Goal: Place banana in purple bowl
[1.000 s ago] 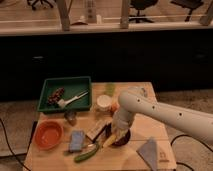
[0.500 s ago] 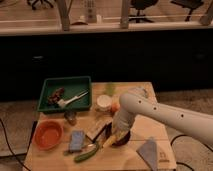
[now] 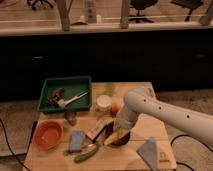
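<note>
The purple bowl (image 3: pixel 123 140) is very dark and sits on the wooden table (image 3: pixel 150 130) near the front middle. The yellow banana (image 3: pixel 112 139) lies tilted across the bowl's left rim, one end in the bowl. My gripper (image 3: pixel 119 131) hangs from the white arm that reaches in from the right. It is right above the bowl and hides most of it. The gripper is at the banana's upper end; I cannot tell whether it holds it.
An orange bowl (image 3: pixel 48 135) stands front left, with a blue sponge (image 3: pixel 76 141) and a green vegetable (image 3: pixel 87 153) between it and the dark bowl. A green tray (image 3: pixel 75 86) is back left. A white cup (image 3: pixel 103 103), a packet (image 3: pixel 97 129) and a grey cloth (image 3: pixel 149 150) lie around.
</note>
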Tool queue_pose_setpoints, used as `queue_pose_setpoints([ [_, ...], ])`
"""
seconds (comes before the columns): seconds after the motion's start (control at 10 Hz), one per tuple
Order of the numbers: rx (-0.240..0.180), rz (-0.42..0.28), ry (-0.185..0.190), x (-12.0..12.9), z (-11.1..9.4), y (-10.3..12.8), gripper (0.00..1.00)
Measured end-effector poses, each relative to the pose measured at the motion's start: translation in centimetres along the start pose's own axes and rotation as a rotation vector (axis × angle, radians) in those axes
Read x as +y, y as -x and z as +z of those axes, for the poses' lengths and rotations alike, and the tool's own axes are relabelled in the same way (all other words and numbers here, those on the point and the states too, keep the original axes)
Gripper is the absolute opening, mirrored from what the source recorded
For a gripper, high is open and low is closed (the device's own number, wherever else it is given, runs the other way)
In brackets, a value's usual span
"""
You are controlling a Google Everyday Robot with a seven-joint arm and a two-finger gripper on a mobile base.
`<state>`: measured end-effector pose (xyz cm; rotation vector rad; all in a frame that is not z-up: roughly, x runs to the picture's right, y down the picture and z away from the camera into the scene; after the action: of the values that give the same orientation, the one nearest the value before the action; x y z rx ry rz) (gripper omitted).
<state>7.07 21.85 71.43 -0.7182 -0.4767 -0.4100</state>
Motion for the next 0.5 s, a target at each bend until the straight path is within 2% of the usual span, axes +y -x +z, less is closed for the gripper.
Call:
queue_pose_setpoints([
  [0.5, -0.003, -0.001, -0.001, -0.21, -0.21, -0.26, 0.8],
])
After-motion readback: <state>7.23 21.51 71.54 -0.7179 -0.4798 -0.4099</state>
